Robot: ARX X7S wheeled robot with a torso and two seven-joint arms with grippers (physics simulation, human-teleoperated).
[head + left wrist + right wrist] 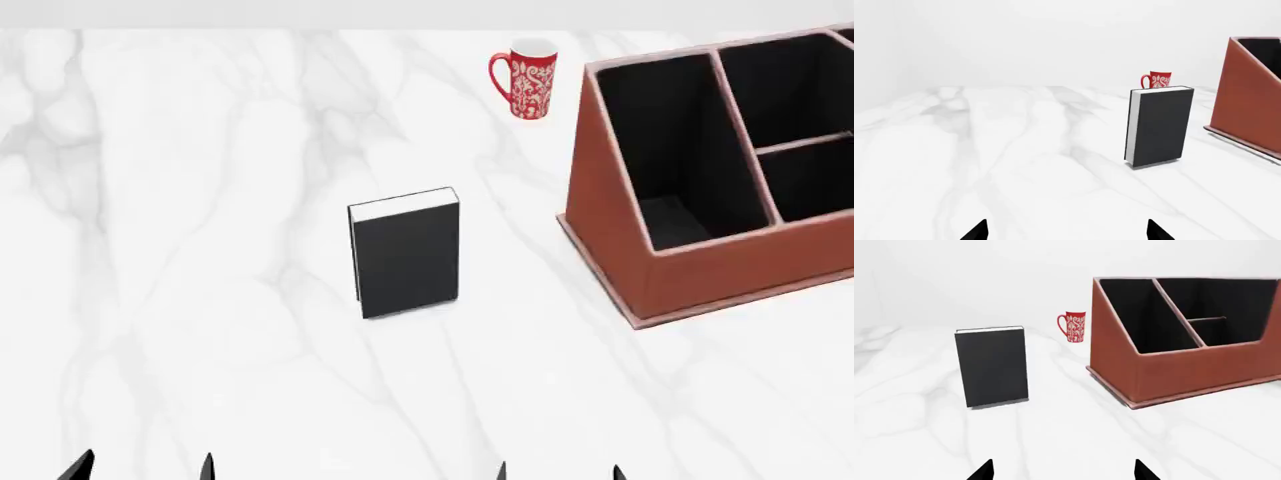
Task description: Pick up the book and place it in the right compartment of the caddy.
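Left hand (144,468) low at the near edge, fingertips spread, nothing between them. Black book (406,252) standing upright on the marble worktop (200,250), well apart from both hands, left of the caddy (707,265) and apart from it. Probably stiff, fairly heavy, matte cover likely not slippery; best gripped across the 2 covers near the top. Red mug (525,80) farther back. Right hand (558,470) likewise spread, empty.
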